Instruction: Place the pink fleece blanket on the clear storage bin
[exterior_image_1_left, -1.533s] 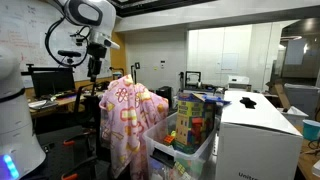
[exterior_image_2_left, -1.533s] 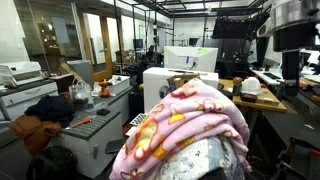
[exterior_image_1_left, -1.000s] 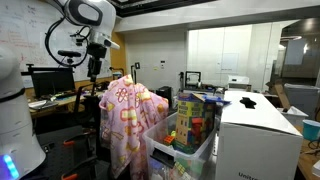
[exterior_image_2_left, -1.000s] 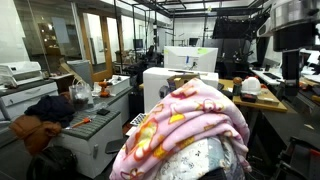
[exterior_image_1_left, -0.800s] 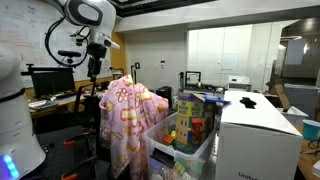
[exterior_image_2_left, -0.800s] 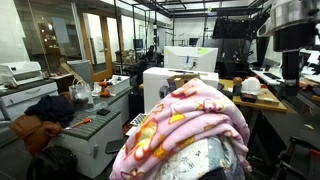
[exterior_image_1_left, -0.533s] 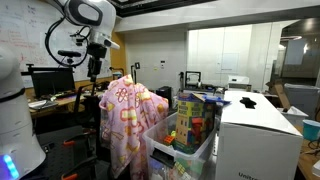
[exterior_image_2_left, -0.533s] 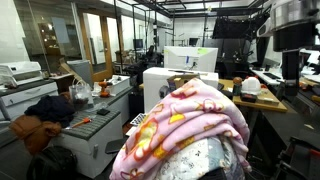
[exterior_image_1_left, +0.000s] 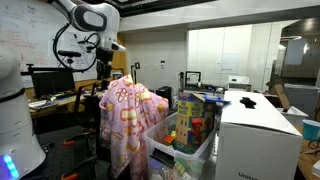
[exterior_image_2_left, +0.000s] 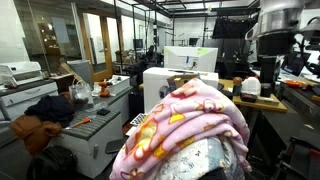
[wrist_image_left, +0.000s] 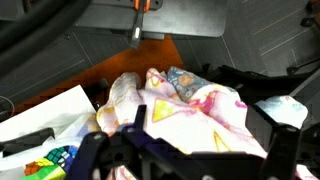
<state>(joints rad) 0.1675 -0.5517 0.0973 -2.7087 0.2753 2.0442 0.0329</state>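
Change: the arm has swung toward the blanket over the last half second. In an exterior view the gripper now sits slightly further right in the upper left of the frame. In an exterior view the gripper has come in from the right edge toward the centre.
Unchanged: blanket, bin and box lie as they did a second ago.
Jaws: spread wide and holding nothing. In the wrist view their dark tips frame the bottom of the picture, with the blanket between and beyond them.
Blanket: draped in a tall heap over a hidden support, at centre left in an exterior view. It fills the lower centre in an exterior view. The gripper is near its top but apart from it.
Bin: the bin is at lower centre, just right of the blanket, with toys showing through its wall. No pink cloth lies over its top.
Box: the white box at lower right stands just beside the bin and is not the target.
Meaning: the approach appears to have begun, with no grasp made and the placing not yet started.
Next: the move probably calls for a descent onto the heap's upper folds, then closing the jaws on a thick bunch of fleece.
Risk: loose fleece may slip, or may trail and catch on the support when lifted.
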